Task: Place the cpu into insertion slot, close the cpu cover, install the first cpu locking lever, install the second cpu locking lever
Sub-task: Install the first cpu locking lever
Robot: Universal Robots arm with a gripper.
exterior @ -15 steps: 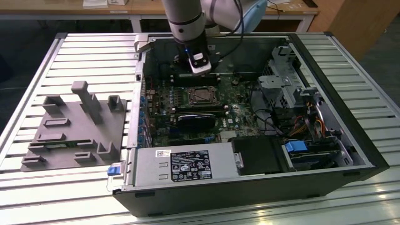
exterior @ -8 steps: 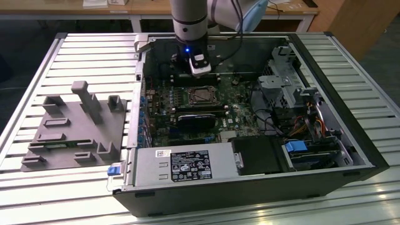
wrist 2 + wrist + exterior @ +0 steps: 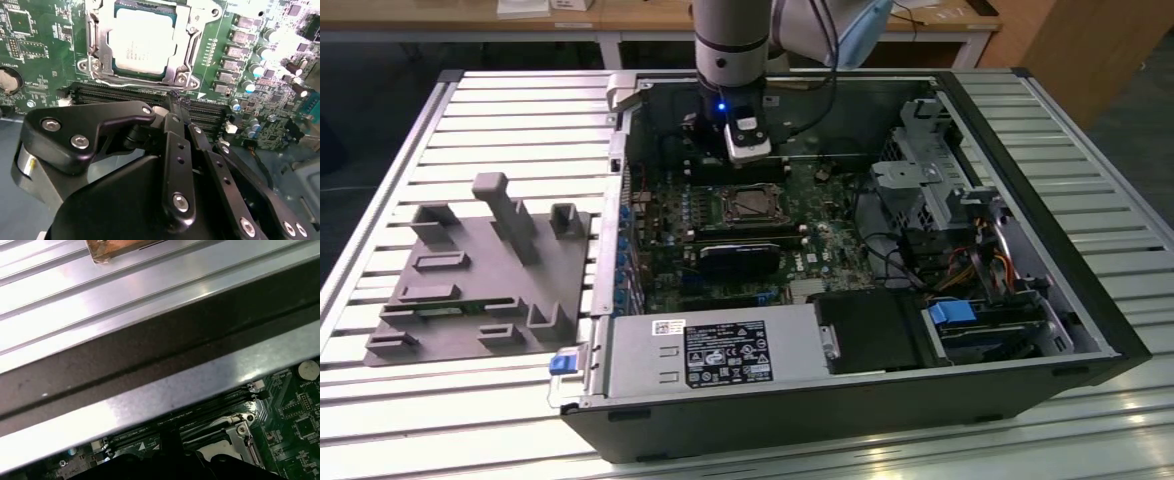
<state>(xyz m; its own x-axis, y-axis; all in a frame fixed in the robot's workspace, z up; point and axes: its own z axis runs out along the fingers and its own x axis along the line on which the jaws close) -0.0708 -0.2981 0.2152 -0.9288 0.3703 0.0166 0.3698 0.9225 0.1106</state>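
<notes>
Second wrist view shows us the small square cpu with its dull silver metal face [image 3: 139,41] seated in the black-framed insertion slot [image 3: 100,35] at the upper centre. The thin silvery cpu cover [image 3: 186,56] frames it. Our black gripper [image 3: 175,107] sits just below it at centre frame, fingertips drawn together on nothing.

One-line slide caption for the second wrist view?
Cpu seated in the insertion slot with the cpu cover closed over it, gripper poised nearby.
</notes>
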